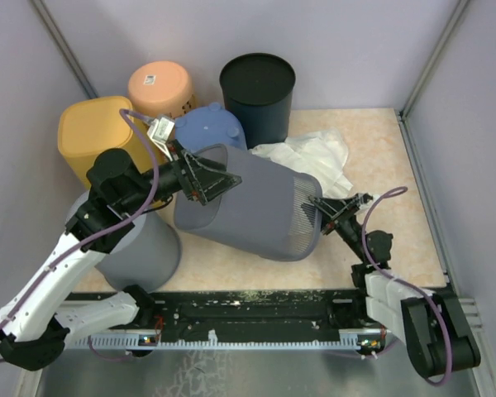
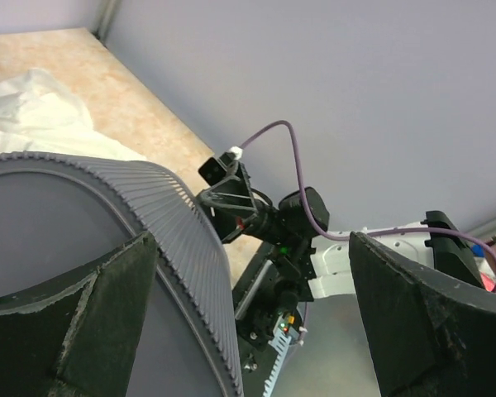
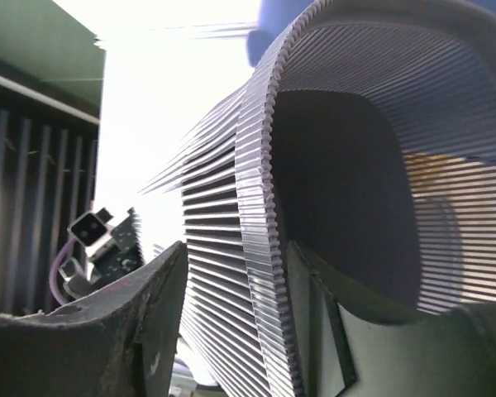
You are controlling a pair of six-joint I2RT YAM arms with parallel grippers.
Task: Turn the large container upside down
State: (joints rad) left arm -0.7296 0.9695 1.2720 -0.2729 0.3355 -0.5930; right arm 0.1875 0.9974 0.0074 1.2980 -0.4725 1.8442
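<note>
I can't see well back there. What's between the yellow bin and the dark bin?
The blue bucket sits between the yellow bin and the dark bin, with the peach bucket just behind it. The top view shows this.

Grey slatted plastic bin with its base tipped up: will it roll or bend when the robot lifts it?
Probably light: the grey slatted plastic bin has thin, see-through walls. With its base tipped up, it may roll. The right pincer straddles only the thin rim, so it could flex.
</note>
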